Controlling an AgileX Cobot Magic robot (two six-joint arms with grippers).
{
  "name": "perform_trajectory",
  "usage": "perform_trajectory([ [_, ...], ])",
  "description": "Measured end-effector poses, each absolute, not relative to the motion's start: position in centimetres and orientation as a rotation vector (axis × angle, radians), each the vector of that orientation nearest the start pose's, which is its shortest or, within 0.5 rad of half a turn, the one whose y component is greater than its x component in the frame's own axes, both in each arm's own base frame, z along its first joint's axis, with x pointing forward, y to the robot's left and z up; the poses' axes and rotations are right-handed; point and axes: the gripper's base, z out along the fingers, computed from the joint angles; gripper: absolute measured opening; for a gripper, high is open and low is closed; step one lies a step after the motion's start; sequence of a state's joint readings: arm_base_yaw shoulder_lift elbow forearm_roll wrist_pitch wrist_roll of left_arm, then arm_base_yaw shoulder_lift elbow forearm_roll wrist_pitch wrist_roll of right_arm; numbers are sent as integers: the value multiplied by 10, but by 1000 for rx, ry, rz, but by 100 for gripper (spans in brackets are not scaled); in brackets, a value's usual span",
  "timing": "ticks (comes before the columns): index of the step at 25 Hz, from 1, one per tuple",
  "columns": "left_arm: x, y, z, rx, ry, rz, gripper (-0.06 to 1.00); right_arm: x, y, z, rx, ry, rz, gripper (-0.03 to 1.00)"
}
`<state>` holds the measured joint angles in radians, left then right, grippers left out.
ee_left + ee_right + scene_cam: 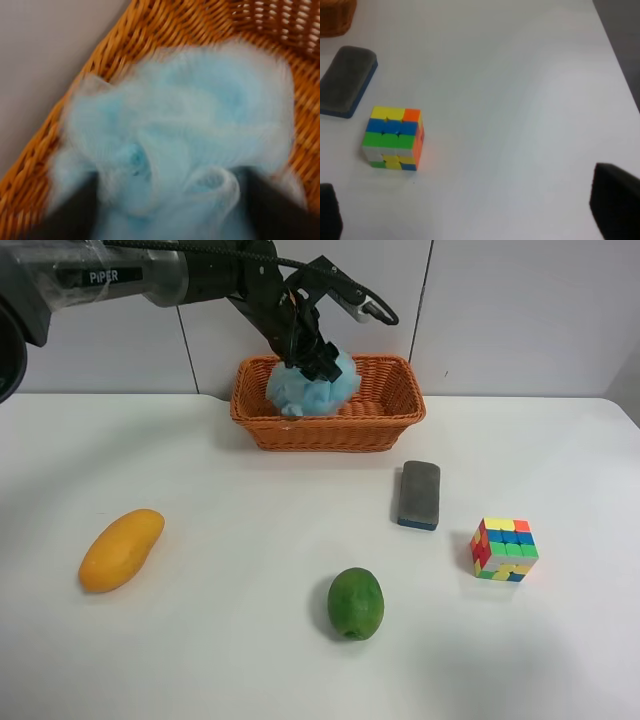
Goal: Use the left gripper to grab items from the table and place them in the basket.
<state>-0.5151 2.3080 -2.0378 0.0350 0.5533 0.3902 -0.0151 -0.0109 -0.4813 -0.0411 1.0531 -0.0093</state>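
My left gripper, on the arm at the exterior high view's left, is shut on the light-blue bath pouf and holds it inside the wicker basket. In the left wrist view the pouf fills the frame between the dark fingers, with the basket's weave around it. On the white table lie the mango, the green fruit, the grey eraser and the puzzle cube. My right gripper is open above the table beside the cube.
The basket stands at the table's far edge against a white tiled wall. The right wrist view also shows the eraser and a corner of the basket. The table's edge runs along that view's right side.
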Motion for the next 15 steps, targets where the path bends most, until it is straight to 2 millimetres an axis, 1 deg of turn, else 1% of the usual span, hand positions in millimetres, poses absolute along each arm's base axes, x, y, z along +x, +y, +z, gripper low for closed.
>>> perform_trajectory([
  [1,467,-263,222,1020,2067,-41,89,-4,-3,273,7,2044,-64,99],
  [2,467,-264,223,1014,2067,-49,94,-4,-3,273,7,2044,-64,99],
  [3,467,-264,223,1011,2069,-55,96,-4,-3,273,7,2044,-64,99],
  [6,466,-263,222,1015,2082,-56,99,-4,-3,273,7,2044,-64,99],
  [10,461,-261,231,1028,2112,-56,99,-4,-3,273,7,2044,-64,99],
  [12,454,-256,242,1044,2152,-50,99,-4,-3,273,7,2044,-64,99],
  [14,443,-249,262,1058,2200,-30,99,-4,-3,273,7,2044,-64,99],
  [15,436,-243,275,1059,2231,-15,99,-4,-3,273,7,2044,-64,99],
])
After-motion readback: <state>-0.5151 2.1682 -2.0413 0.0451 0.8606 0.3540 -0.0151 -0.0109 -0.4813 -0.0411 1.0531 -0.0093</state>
